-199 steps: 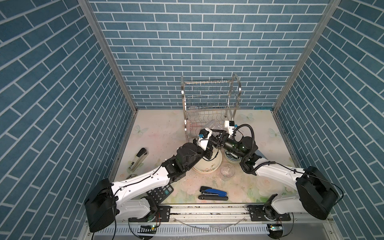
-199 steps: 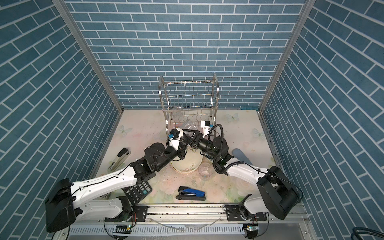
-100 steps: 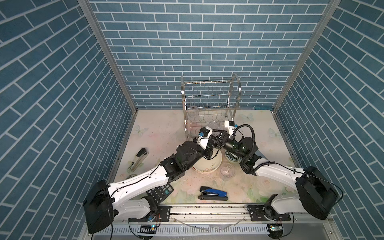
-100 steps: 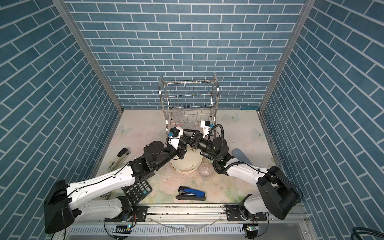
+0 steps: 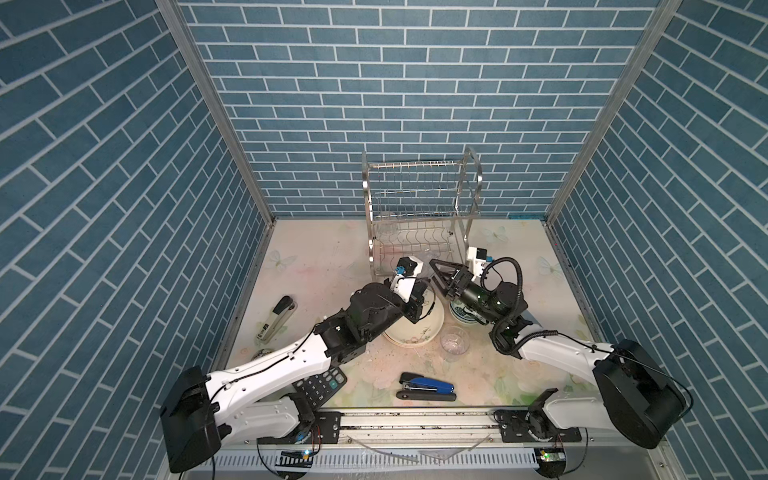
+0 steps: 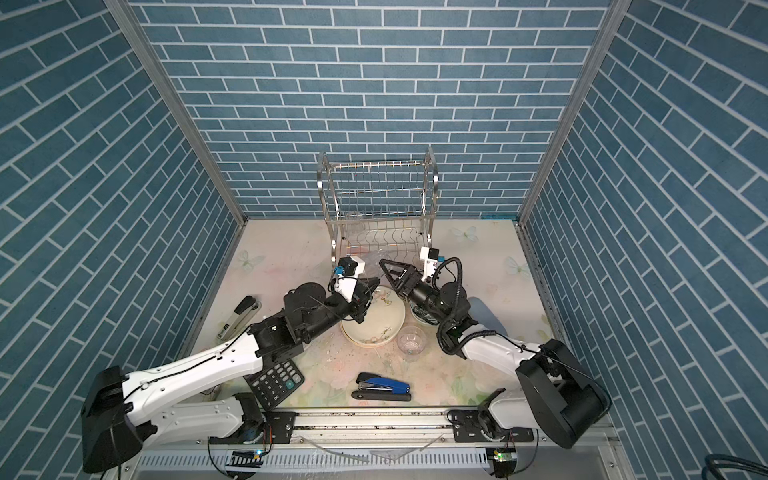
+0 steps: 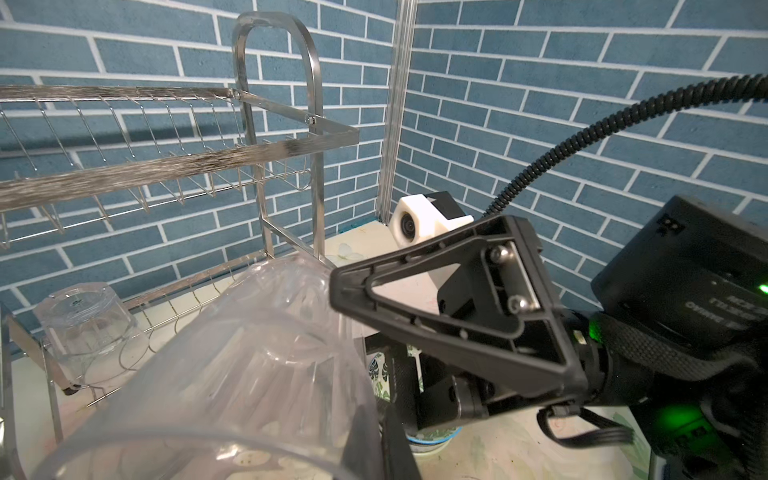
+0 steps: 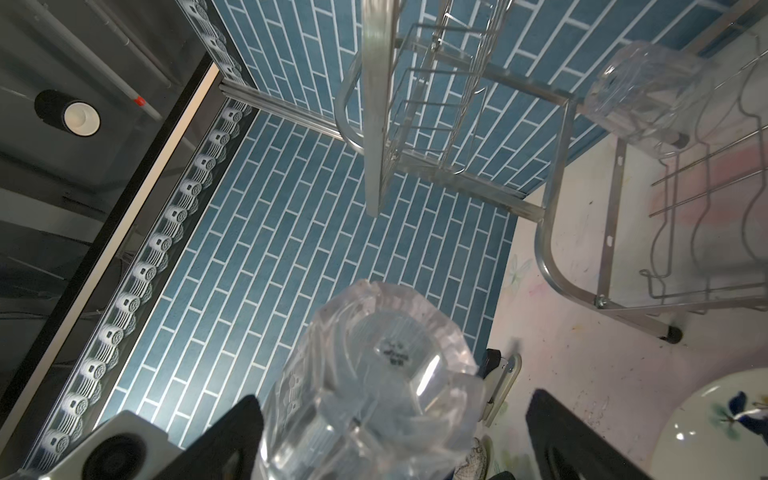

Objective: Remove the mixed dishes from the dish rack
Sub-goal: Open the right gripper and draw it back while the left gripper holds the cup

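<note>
Left wrist view, lower left: closed left claw (image 5: 423, 302) grips the clear tumbler (image 7: 232, 374), clear of the dish rack (image 7: 270, 145), while the wide-open right claw (image 5: 439, 277) straddling its base draws away after letting go of it.

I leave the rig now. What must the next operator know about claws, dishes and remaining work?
Left claw: shut on a small clear tumbler in front of the two-tier steel wire dish rack.
Right claw: open, fingers either side of that tumbler's base.
Done: cream floral plate, leaf-patterned bowl and a second clear tumbler stand on the table.
To do: one upturned clear tumbler on the rack's lower shelf.
</note>
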Motion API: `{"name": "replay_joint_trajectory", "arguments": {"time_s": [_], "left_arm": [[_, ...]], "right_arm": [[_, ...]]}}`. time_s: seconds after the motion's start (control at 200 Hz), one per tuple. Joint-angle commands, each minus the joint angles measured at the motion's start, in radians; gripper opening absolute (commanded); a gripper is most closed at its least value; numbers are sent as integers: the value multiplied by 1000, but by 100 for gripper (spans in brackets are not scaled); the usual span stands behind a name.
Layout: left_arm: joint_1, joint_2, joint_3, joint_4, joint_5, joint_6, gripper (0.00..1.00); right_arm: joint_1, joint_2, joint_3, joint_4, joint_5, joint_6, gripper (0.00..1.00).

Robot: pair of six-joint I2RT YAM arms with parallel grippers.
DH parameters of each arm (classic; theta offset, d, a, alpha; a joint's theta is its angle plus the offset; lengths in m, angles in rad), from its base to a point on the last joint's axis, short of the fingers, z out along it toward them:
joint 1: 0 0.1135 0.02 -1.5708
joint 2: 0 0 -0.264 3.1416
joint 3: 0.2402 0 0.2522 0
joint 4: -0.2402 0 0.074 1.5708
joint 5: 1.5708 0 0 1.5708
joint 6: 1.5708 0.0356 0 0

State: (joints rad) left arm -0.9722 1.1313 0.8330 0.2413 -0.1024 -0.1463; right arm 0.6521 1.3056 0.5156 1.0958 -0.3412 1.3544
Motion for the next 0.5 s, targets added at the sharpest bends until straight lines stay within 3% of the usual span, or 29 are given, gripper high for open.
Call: {"name": "replay_joint_trajectory", "arguments": {"time_s": [0.0, 0.125, 0.3, 0.495], "left_arm": [[-5, -45, 31, -19, 10, 7, 0], [-4, -69, 54, -102, 19, 7, 0], [-4, -109, 114, -307, 7, 15, 0], [-4, -147, 174, -533, -23, 20, 0]], "right_arm": [[-17, -72, -29, -18, 34, -50, 99], [-26, -181, -33, -192, 62, -142, 99], [-26, -382, 9, -602, 173, -350, 99], [-26, -503, 58, -863, 292, -487, 99]]}}
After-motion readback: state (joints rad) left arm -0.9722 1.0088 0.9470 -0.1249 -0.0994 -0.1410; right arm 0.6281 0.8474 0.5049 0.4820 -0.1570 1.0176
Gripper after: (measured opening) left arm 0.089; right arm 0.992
